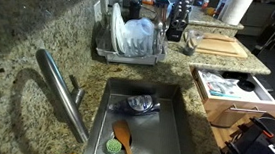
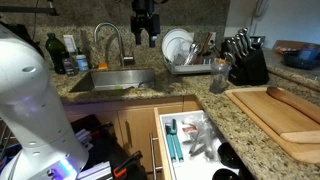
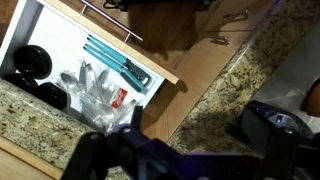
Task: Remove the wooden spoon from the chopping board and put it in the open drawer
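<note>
The chopping board (image 2: 262,112) lies on the granite counter beside the knife block; it also shows in an exterior view (image 1: 221,44). A slim wooden spoon (image 2: 296,103) lies along the board's far side. The drawer (image 2: 190,140) stands open below the counter, white-lined, with teal-handled tools and clutter inside; it shows in the wrist view (image 3: 90,70) and in an exterior view (image 1: 232,90). My gripper (image 2: 145,38) hangs high above the counter between the sink and the drawer, clear of the board, fingers apart and empty. In the wrist view the gripper (image 3: 190,160) is a dark blur.
A sink (image 1: 169,120) holds a broad orange-brown spoon (image 1: 122,141) and a cloth. A curved tap (image 2: 108,40), a dish rack (image 2: 190,60) with plates and a knife block (image 2: 245,62) stand along the counter. The robot base (image 1: 262,148) is by the drawer.
</note>
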`<control>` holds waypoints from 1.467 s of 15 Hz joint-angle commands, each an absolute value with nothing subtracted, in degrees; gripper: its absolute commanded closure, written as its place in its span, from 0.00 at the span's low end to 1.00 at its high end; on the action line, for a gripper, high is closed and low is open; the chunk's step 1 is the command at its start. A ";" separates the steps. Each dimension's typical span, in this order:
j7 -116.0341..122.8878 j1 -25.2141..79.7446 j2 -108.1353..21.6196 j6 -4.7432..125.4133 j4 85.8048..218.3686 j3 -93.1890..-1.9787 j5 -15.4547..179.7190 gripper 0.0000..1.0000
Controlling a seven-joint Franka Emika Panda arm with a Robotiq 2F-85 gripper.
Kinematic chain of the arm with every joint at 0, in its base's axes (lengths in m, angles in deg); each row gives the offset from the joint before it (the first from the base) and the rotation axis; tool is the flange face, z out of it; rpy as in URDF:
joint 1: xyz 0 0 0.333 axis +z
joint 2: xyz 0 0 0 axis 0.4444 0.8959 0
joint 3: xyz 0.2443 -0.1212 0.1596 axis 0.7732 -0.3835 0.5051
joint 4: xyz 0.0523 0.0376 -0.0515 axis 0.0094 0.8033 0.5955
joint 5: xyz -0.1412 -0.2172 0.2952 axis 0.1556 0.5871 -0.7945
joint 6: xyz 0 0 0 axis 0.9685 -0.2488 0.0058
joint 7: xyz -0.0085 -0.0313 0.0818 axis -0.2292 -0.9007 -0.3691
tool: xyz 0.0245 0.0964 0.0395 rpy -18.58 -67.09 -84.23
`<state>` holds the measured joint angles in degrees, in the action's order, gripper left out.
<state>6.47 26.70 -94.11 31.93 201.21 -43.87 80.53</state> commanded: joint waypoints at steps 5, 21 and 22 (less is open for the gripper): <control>6.58 26.45 -94.08 31.80 201.09 -43.65 80.40 0.00; 6.00 10.53 -90.49 37.54 191.11 -58.60 92.83 0.00; 0.55 9.08 -86.33 37.52 188.80 -58.17 92.70 0.00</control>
<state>5.49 11.51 -90.51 37.65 191.29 -59.23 93.32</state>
